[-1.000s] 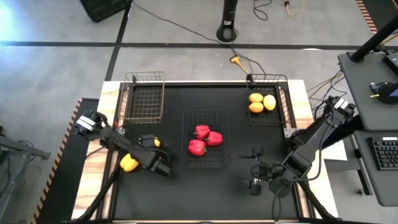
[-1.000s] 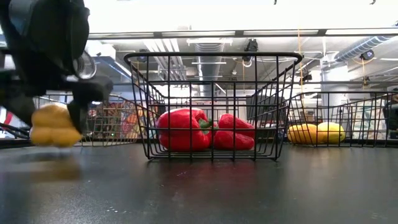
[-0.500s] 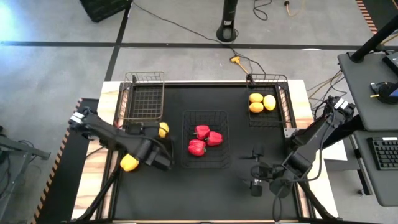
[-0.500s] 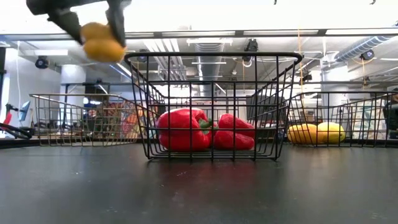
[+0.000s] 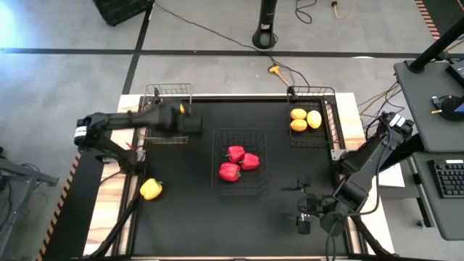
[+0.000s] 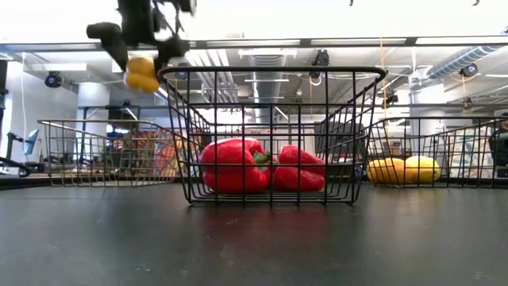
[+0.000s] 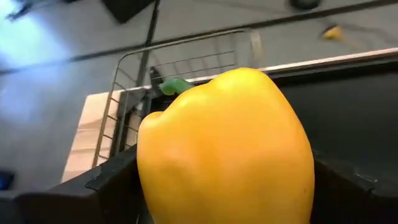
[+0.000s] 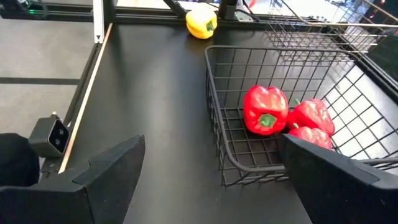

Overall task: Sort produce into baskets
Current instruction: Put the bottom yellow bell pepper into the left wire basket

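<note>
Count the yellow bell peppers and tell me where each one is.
2. One yellow pepper is held in the left gripper above the copper basket. The other yellow pepper lies on the table's left edge, outside any basket.

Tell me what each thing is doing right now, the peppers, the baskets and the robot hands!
Left gripper: shut on a yellow pepper, above the copper basket.
Held yellow pepper: in the air, between the fingers.
Other yellow pepper: lying loose on the table.
Copper basket: nothing inside it yet.
Middle basket: holds three red peppers.
Far-right basket: holds three orange-yellow fruits.
Right gripper: open, waiting, holding nothing.
</note>
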